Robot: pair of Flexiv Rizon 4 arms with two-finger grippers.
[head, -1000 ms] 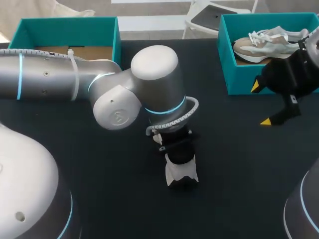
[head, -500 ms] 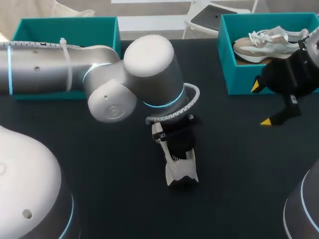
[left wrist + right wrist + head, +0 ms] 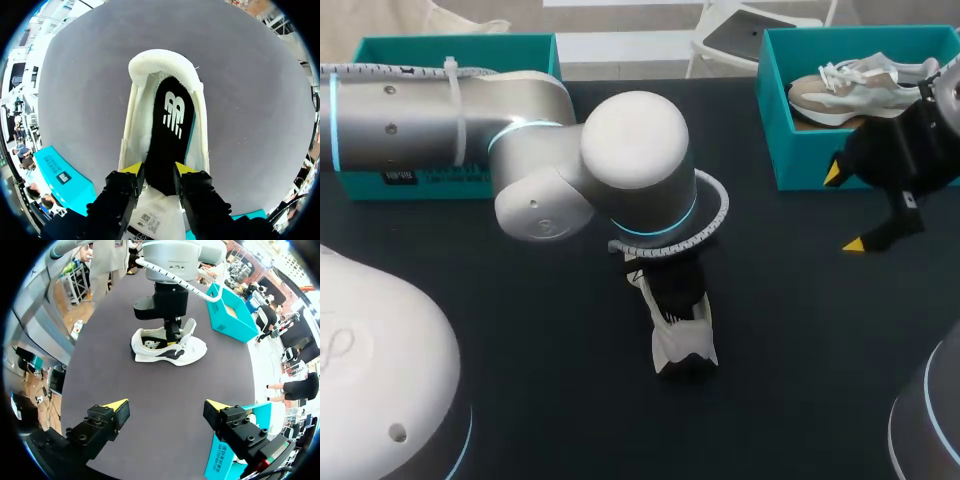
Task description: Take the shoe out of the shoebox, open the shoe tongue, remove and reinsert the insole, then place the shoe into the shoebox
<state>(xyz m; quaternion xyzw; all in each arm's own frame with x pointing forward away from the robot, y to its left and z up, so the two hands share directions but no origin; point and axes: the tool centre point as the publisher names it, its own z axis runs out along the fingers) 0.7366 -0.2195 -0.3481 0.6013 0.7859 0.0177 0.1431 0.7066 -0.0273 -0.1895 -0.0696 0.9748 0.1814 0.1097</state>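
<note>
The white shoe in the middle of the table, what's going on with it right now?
The left hand is down in the white shoe, which lies on the dark table. Its fingers are closed on the black insole lying inside the shoe. The right hand hangs open and empty above the table, near the teal shoebox that holds a second shoe. So the shoe is out of its box and the insole step is under way.
</note>
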